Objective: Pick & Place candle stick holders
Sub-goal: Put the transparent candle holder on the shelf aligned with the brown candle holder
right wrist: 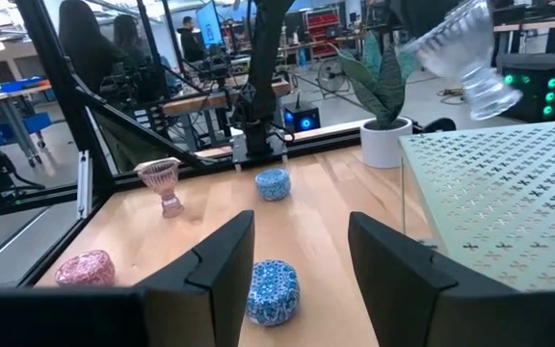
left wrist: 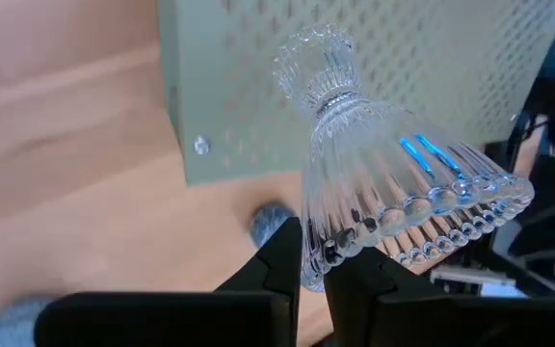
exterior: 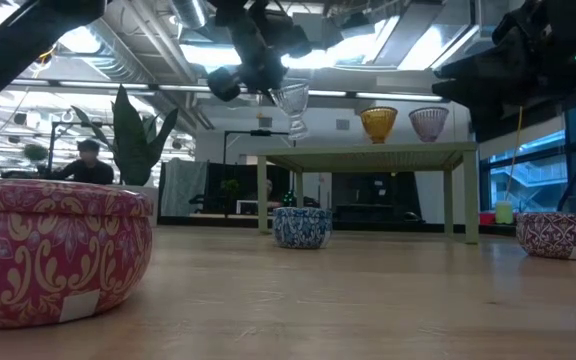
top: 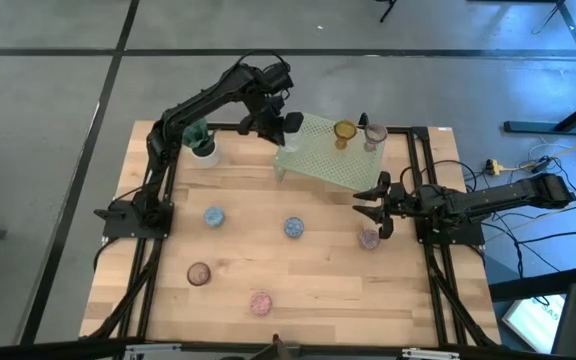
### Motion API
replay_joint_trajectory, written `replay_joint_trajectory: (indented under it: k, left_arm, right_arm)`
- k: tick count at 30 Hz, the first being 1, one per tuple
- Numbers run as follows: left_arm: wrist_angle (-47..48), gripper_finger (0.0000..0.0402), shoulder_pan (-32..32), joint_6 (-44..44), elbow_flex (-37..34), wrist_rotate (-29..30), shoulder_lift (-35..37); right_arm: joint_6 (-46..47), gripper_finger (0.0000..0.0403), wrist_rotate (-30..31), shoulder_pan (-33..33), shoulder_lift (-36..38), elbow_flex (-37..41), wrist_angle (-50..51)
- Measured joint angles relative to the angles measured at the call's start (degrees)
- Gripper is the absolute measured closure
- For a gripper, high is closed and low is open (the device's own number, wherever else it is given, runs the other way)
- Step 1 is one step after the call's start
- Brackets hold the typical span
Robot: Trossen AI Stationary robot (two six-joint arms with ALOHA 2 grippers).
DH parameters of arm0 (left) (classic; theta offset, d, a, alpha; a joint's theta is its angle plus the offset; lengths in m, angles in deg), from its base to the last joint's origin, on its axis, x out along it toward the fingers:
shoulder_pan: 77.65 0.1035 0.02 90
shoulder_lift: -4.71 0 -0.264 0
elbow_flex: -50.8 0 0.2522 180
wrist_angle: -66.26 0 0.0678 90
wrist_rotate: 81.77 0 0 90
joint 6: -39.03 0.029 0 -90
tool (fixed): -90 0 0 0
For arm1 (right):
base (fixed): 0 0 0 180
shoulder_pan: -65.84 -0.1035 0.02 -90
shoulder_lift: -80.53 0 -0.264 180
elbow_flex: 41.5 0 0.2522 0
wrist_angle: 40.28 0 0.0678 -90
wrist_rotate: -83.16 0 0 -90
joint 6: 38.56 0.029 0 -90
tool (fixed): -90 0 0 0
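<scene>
Near, in the high view's lower half, we see loose holders: pink cup (top: 260, 302), brownish cup (top: 199, 273), two blue. Right gripper (top: 378, 200) sits spread, empty. Far: left gripper (top: 286, 128) clamps clear holder (left wrist: 393, 183) above green rack's (top: 320, 158) left edge; amber holder (top: 343, 131) stands on it.

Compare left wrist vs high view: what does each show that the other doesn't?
Only the left wrist view: the left gripper pinching the rim of the clear ribbed holder, its stem pointing away from the fingers.

Only the high view: the whole table, the right gripper open near the rack's corner, the amber holder and another holder standing on the rack, and the potted plant.

Both: the green rack and the wooden tabletop.
</scene>
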Motion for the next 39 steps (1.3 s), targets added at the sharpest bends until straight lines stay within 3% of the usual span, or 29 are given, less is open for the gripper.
replay_joint_trajectory:
  k: [5, 20, 30, 39]
  left_arm:
    - [1.3, 0.0375, -0.7, 0.1, -0.6, -5.9, 0.0]
    - [0.7, 0.0358, -1.0, 2.5, -0.6, -9.7, -5.5]
    - [0.9, 0.0341, -0.7, 4.9, -0.6, -9.0, -5.7]
    - [0.7, 0.0381, -1.2, 16.1, -0.6, -7.2, -5.4]
  right_arm:
    - [0.2, 0.0230, 0.0, 0.0, 0.0, 0.0, 0.0]
    - [0.4, 0.0230, 0.0, 0.0, 0.0, 0.0, 0.5]
    - [0.4, 0.0230, -0.1, 0.0, 0.0, 0.0, 0.7]
    - [0.4, 0.0230, -0.2, 0.0, 0.0, 0.0, 0.7]
